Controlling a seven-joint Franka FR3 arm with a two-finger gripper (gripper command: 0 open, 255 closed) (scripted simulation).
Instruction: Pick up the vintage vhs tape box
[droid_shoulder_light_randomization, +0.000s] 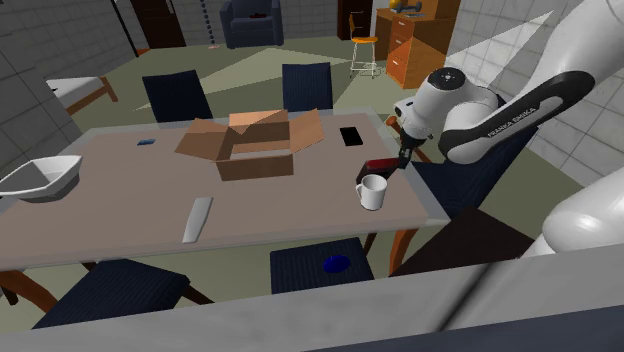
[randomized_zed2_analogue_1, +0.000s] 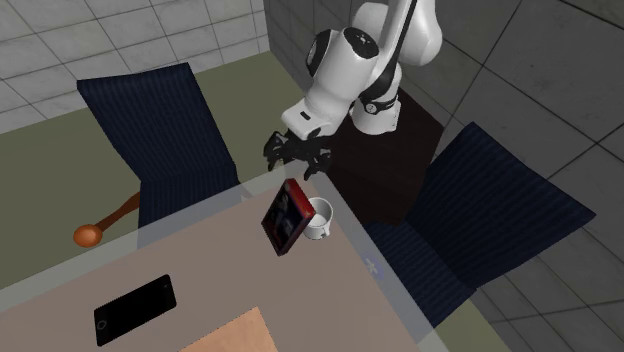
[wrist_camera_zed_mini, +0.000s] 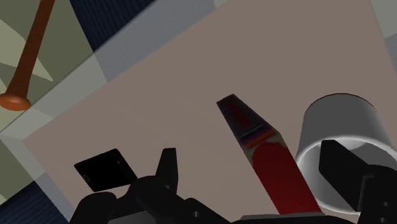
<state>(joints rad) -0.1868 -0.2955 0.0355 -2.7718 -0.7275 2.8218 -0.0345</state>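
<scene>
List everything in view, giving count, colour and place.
VHS tape box: one, red and black, tilted, beside the mug.
mug: one, white, table end nearest the arm.
cardboard box: one, brown, open, mid-table.
phone: one, black, flat on the table.
bowl: one, white, opposite table end.
chairs: at least four, dark blue, around the table.
table: one, greyish pink.
arm: one, white.
pincer: one, black, open, straddling the VHS tape box without touching it.
</scene>
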